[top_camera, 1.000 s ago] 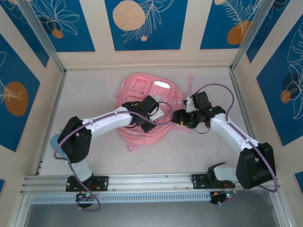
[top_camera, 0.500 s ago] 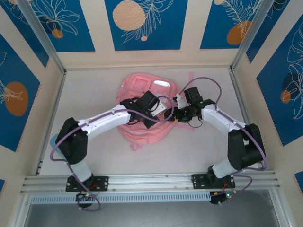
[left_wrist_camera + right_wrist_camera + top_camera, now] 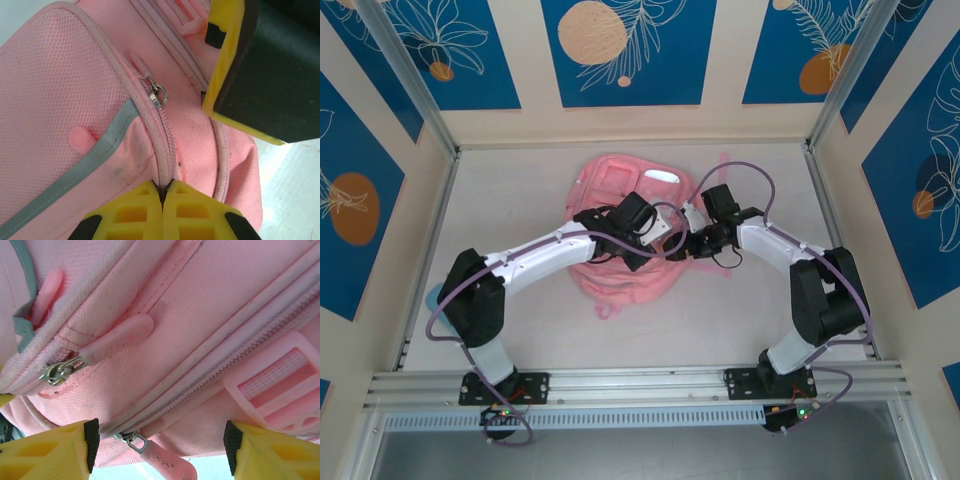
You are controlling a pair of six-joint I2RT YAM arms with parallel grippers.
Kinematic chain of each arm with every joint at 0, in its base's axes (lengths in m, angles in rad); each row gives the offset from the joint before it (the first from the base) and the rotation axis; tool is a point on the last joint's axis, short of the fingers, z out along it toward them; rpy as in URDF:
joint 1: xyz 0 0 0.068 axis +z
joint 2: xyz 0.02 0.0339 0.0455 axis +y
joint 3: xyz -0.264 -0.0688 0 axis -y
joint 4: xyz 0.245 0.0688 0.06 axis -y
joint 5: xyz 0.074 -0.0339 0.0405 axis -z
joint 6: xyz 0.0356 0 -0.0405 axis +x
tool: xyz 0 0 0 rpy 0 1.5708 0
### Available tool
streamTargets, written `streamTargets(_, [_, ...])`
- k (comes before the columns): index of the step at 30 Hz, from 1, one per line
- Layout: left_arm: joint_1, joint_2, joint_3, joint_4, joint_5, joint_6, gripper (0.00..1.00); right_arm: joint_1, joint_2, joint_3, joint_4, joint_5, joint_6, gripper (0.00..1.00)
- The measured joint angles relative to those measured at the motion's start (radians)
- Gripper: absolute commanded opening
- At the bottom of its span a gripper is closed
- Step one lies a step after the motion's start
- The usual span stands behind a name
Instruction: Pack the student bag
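The student bag, pink with grey reflective strips, lies flat in the middle of the table. My left gripper rests on the middle of the bag. Its yellow fingertips are shut on the bag's fabric along a zip seam, below a metal zip slider. My right gripper meets it from the right, and one of its yellow and black fingers shows in the left wrist view. The right gripper stands open against the bag's edge, with a pink zip pull hanging between its pads, untouched.
A second pink zip pull and a pink strap buckle lie on the bag close to the right gripper. A pink strap trails toward the back. Metal frame posts and walls enclose the table; a rail runs along the front.
The right arm has swung left from beside the bag until its gripper is against the bag's right edge, with the jaws a little wider. The left gripper rose slightly, staying shut.
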Motion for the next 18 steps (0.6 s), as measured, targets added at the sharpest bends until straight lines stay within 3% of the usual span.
streamTargets(9, [0.000, 0.000, 0.000, 0.000, -0.001, -0.006, 0.00, 0.017, 0.005, -0.002, 0.001, -0.037, -0.022, 0.49])
streamTargets(18, [0.000, 0.000, 0.000, 0.000, -0.012, -0.019, 0.00, 0.036, -0.024, -0.036, 0.003, -0.010, -0.019, 0.49])
